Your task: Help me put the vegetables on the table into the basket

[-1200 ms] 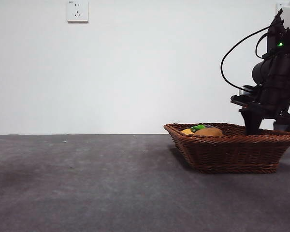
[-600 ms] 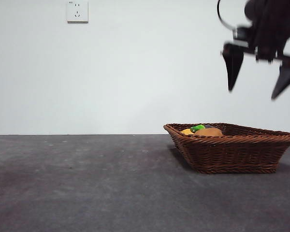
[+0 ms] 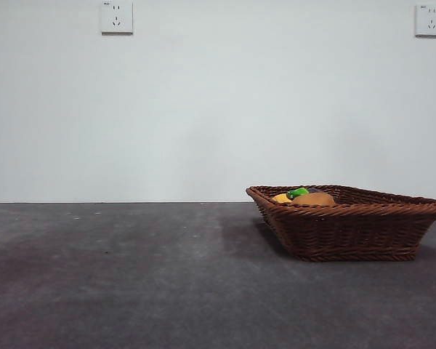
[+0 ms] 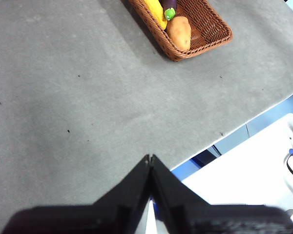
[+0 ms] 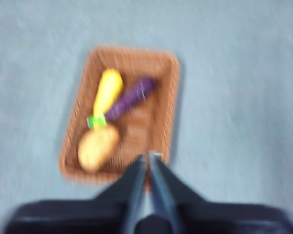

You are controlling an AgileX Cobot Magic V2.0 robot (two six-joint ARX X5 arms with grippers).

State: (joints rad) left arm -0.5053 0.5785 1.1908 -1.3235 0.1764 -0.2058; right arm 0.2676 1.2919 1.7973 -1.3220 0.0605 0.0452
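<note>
Wicker basket [image 5: 161,97] beneath right tool [image 5: 147,158]

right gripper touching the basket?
Apart. The right wrist view shows the right gripper well above the basket; the front view shows no arm near it.

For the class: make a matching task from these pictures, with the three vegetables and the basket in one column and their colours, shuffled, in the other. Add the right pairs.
Column 1:
1. corn cob
2. eggplant
3. potato
4. basket

Column 2:
A. reddish-brown wicker
B. dark purple with a green stem end
C. yellow
D. light brown

Pairs: 1-C, 2-B, 3-D, 4-A
</note>
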